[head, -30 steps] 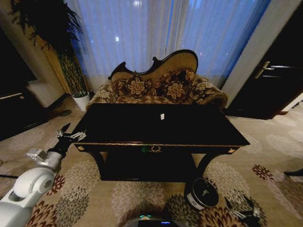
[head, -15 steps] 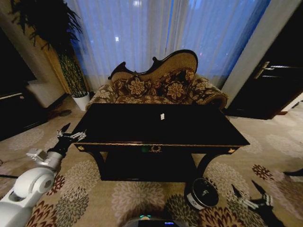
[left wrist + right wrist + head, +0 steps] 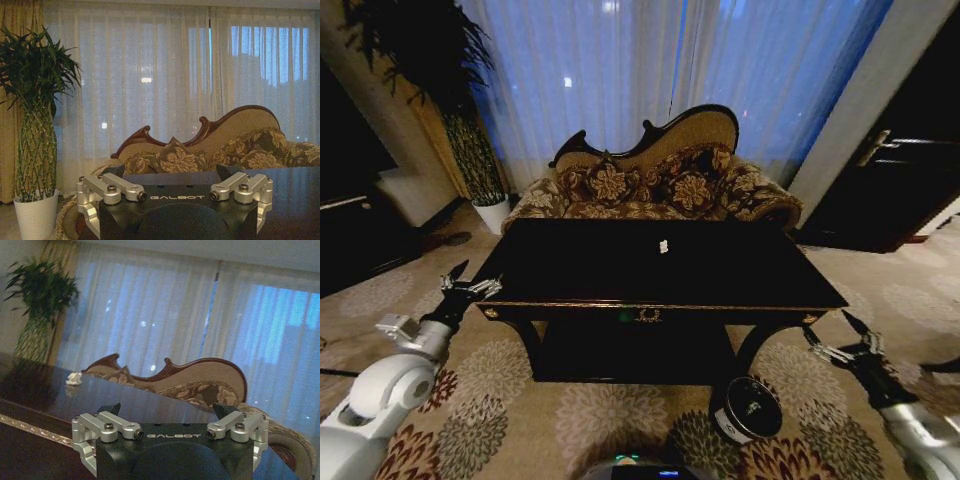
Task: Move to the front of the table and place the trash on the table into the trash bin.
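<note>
Facing the table (image 3: pixel 740 275), I'm holding both claws wide: left gripper (image 3: pixel 470 287) and right gripper (image 3: pixel 842 350) flanking its front corners. Next, I'd judge, is reaching the white paper bit (image 3: pixel 663 246) near its middle.

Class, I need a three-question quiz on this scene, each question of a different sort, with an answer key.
1. True or false: the trash bin stands on top of the table.
2. Which pincer is nearer the bin: A) left pincer B) right pincer?
3. Fill in: the small white paper bit lies on the ____.

Key
1. False; it sits on the carpet by the table's front right leg.
2. B; the left one is off the table's front left corner.
3. table.
</note>
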Robot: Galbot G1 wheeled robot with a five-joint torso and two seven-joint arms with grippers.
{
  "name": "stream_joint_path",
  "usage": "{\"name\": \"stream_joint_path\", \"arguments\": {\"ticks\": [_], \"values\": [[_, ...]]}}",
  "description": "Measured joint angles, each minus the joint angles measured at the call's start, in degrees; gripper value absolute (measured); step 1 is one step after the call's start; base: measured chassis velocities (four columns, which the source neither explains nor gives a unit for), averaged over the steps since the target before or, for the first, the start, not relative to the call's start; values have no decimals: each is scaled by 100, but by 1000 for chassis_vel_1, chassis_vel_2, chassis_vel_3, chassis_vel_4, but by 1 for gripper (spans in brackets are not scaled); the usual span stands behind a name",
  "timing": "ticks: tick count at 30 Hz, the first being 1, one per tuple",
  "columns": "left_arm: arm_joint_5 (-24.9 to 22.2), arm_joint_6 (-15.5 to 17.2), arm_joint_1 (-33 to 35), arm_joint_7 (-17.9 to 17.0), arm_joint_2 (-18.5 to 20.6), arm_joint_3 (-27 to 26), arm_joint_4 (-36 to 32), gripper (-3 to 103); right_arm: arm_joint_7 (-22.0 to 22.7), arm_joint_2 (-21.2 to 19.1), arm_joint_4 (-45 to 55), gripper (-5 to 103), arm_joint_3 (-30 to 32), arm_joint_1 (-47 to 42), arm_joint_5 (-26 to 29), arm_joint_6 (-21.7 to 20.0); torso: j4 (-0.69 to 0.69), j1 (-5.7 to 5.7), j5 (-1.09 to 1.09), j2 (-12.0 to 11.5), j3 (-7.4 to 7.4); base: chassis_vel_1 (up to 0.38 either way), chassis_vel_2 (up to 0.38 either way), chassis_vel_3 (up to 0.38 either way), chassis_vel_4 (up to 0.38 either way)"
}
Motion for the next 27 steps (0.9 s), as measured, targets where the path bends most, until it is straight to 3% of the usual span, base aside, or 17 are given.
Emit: {"name": "stream_joint_path", "arguments": {"ticks": [3,7,8,11,12,15,20,27], "values": [[0,0,0,0,0,0,0,100,92,-270,-11,100,-70,99,-91,-129,0,0,-1,0,0,0,0,0,0],[0,0,0,0,0,0,0,100,252,-994,-83,100,-316,415,-34,-465,0,0,-1,0,0,0,0,0,0],[0,0,0,0,0,0,0,100,252,-994,-83,100,-316,415,-34,-465,0,0,-1,0,0,0,0,0,0],[0,0,0,0,0,0,0,100,331,-1608,-226,100,-660,766,63,-661,1,0,-2,0,0,0,0,0,0],[0,0,0,0,0,0,0,100,331,-1608,-226,100,-660,766,63,-661,1,0,-2,0,0,0,0,0,0],[0,0,0,0,0,0,0,100,420,-2098,-377,100,-1117,1256,212,-854,1,0,-1,0,0,0,0,0,0],[0,0,0,0,0,0,0,100,560,-2442,-507,100,-1762,1956,378,-1040,0,0,-1,-1,0,0,0,0,0],[0,0,0,0,0,0,0,100,971,-2469,-505,100,-2422,2637,805,-1490,2,0,-1,0,0,0,0,0,0]]}}
